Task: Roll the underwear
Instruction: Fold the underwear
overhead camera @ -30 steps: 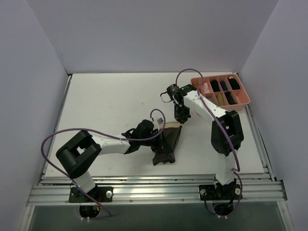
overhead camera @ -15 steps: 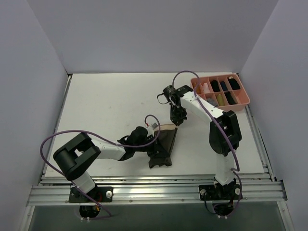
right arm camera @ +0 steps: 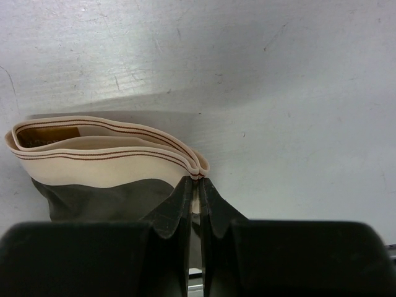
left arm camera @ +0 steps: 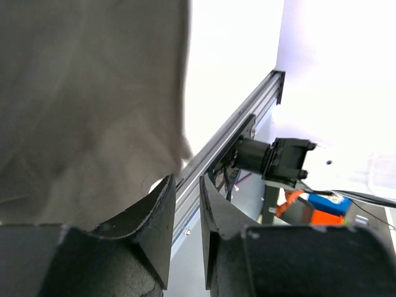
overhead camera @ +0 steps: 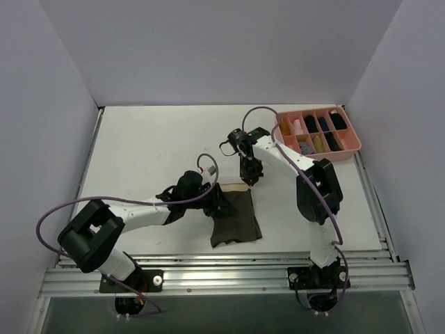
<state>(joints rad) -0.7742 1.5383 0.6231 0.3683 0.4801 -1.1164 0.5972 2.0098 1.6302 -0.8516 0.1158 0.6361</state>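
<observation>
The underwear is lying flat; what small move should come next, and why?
Probably the left gripper, jaws apart beside the underwear, should take the free corner of the waistband: the right gripper pinches the other corner, so both could start rolling.

Top external: fixed high behind the arm bases (overhead camera: 132, 282), looks down and forward, far enough to take in the whole table (overhead camera: 153, 139). Left wrist: mounted behind left gripper (left arm camera: 187, 185), very near, skims low over the underwear (left arm camera: 93, 93) toward the near-edge rail (left arm camera: 229, 139). Right wrist: behind right gripper (right arm camera: 196, 184), close, tilts down onto waistband (right arm camera: 105, 151) and bare table. Overlap in all three: underwear and rail.
</observation>
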